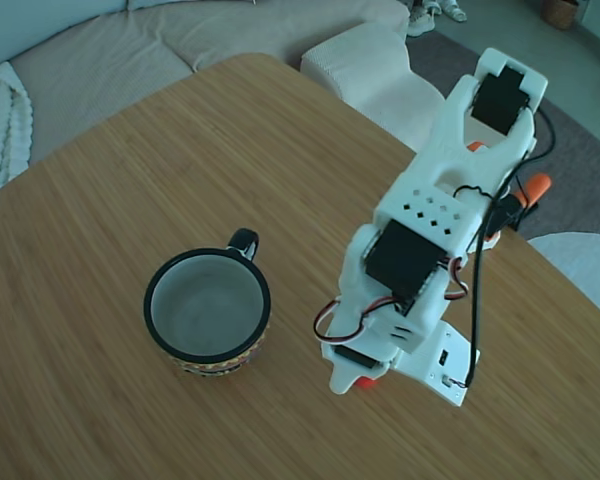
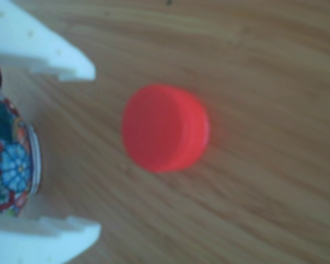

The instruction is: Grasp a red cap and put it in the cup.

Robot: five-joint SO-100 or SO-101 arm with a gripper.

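While your gripper (image 2: 93, 148) stands open, its white fingers (image 2: 55, 55) short of the red cap (image 2: 165, 127) on the table, pinch its ribbed sides gently: it looks light, rigid, slippery.

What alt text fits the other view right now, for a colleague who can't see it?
A blurred red cap lies on the wooden table, just ahead of the open hand, untouched. The cup's patterned side shows at the left edge.
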